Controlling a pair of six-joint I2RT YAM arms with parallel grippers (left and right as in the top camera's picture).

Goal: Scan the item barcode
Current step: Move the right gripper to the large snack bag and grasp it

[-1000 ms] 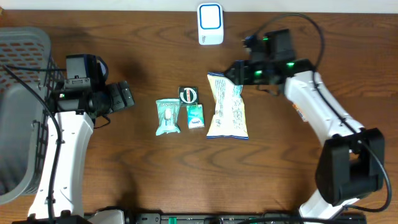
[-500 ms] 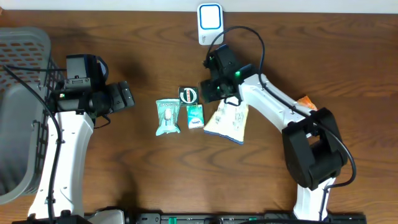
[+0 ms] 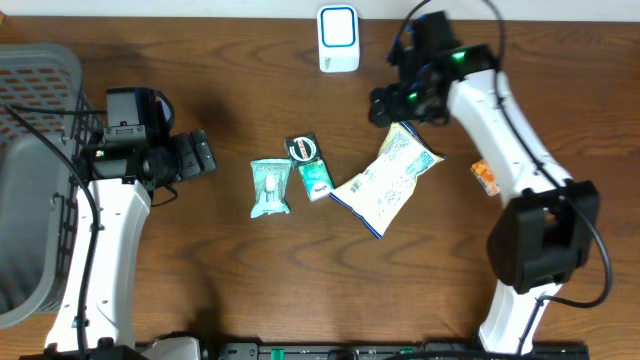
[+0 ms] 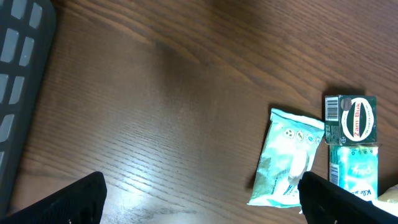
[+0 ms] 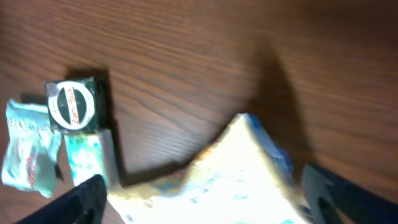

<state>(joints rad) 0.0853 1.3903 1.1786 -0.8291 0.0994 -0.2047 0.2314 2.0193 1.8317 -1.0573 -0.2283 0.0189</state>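
A white and yellow snack bag [image 3: 388,180] lies tilted on the brown table, its top corner pointing to the back right. My right gripper [image 3: 392,112] hovers over that corner with its jaws spread wide. In the right wrist view the bag [image 5: 236,180] fills the space between the fingers [image 5: 84,199], blurred. The white and blue scanner [image 3: 338,38] stands at the back edge, left of the right gripper. My left gripper [image 3: 203,155] is open over bare wood, left of the small packs, with nothing between its fingers [image 4: 74,199].
A teal packet [image 3: 270,187], a dark green box [image 3: 303,150] and a small green pack [image 3: 317,180] lie left of the bag. A grey basket [image 3: 30,170] stands at the left edge. A small orange thing [image 3: 484,177] lies under the right arm.
The right arm swung from the table's middle to the back right. The snack bag turned and slid right with it. The right jaws spread wider. The left arm stayed still.
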